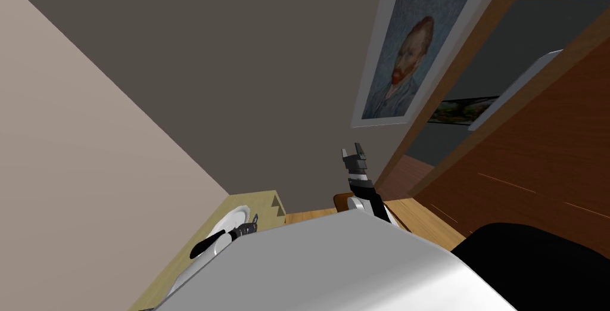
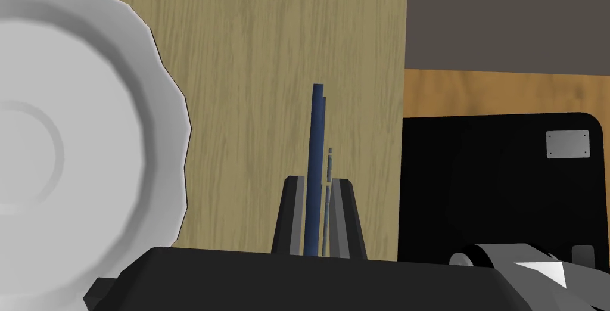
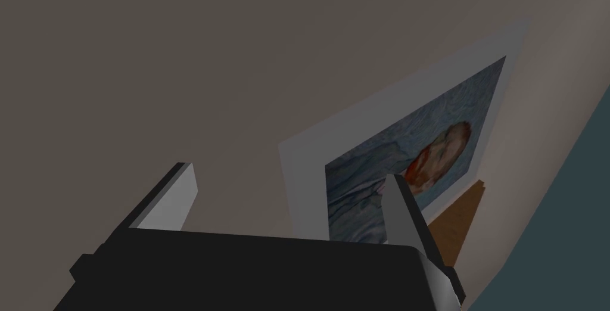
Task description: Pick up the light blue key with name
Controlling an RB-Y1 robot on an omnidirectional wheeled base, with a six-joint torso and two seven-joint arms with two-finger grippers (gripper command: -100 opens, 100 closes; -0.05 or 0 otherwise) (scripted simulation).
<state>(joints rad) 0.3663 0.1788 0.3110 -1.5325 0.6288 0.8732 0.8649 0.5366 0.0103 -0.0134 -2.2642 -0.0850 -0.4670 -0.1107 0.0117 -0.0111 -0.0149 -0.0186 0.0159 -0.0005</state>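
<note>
Left gripper (image 2: 317, 177), at my eleven o'clock beside the plate (image 2: 89, 146), pinches the key (image 2: 317, 123) edge-on; grasp looks made. Next: lift straight up. Right gripper (image 3: 292, 176) gapes empty.

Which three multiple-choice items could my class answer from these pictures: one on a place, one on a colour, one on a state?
1. What lies on the light wooden table beside the left gripper?
A. a white plate
B. a red bowl
C. a green book

2. What colour is the thin key in that gripper?
A. yellow
B. dark blue
C. orange

3. How is the right gripper?
A. shut on a cup
B. shut on nothing
C. open, holding nothing

Key:
1 A: the left wrist view shows the plate's scalloped rim next to the gripper.
2 B: a dark blue strip stands edge-on between the fingers pressing it.
3 C: its two fingers stand wide apart with nothing between them.
</note>
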